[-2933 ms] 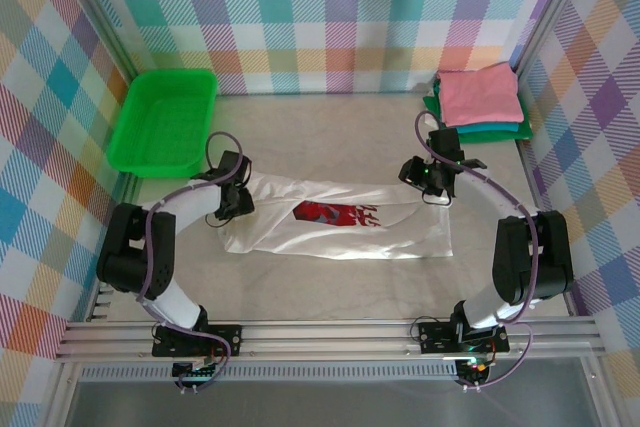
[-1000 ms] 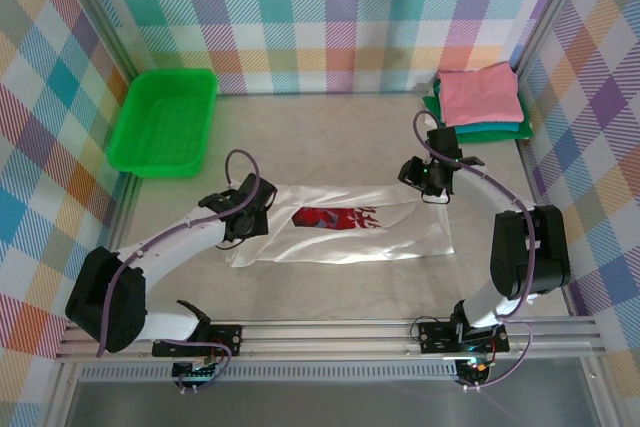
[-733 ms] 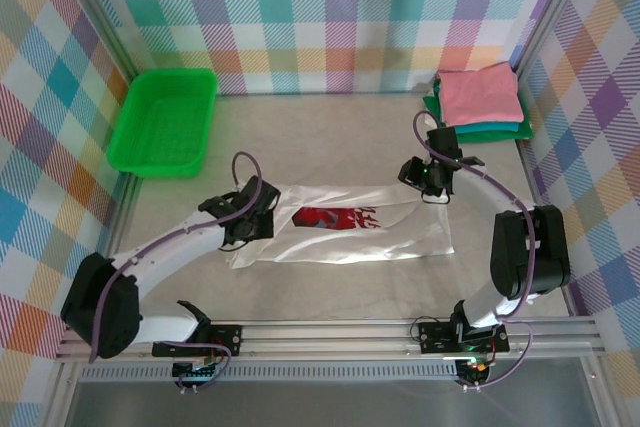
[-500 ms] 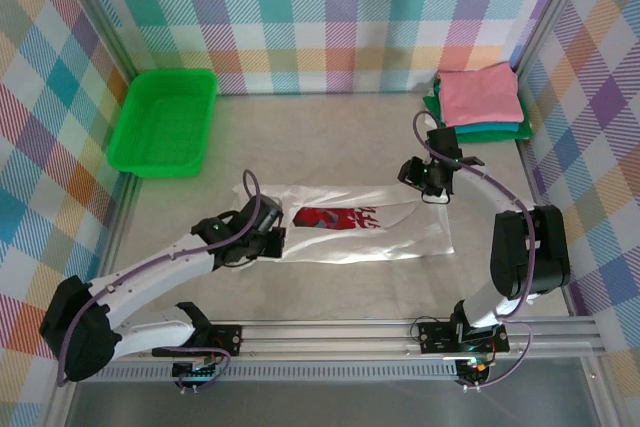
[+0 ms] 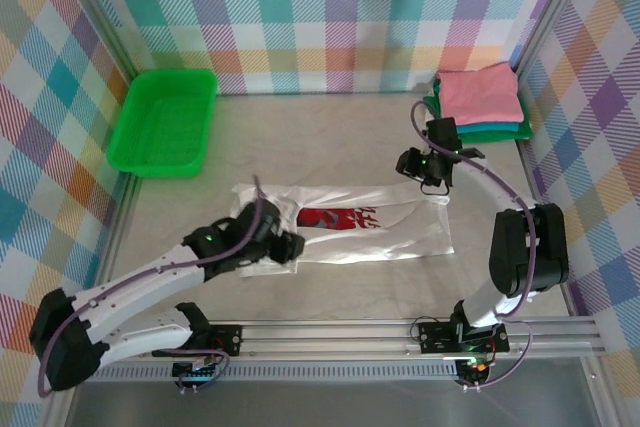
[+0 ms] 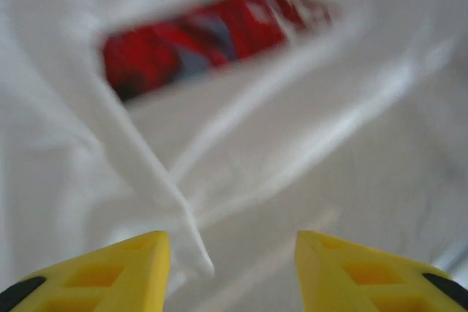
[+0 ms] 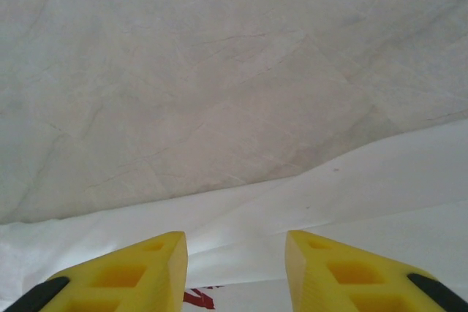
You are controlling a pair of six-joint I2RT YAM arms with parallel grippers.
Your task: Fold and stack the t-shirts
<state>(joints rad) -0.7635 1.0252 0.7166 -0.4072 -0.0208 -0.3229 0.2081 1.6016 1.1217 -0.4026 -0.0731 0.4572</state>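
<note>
Now the left tool point(image 6: 230, 268) is gaping over the white t-shirt point(image 5: 400, 237), near its front edge. The right tool point(image 7: 234, 268) is gaping over its back edge.

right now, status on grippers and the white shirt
Left gripper open above white printed cloth t-shirt. Right gripper open at its far edge. Green plastic tray clear.

Left wrist blur: my white t-shirt point(image 6: 307, 144) and its red print point(image 6: 190, 45) smear; I can't read the graphic.
My left fingers point(image 6: 102, 275): cut off by the bottom edge.
My right fingers point(image 7: 124, 272): cut off likewise; the print is a sliver there.
Shirt's near-left corner: under my left arm point(image 5: 150, 277).
Far-right corner of the bench: pink t-shirt point(image 5: 480, 95) covers most of the teal t-shirt point(image 5: 500, 130) and green t-shirt point(image 5: 431, 107).
</note>
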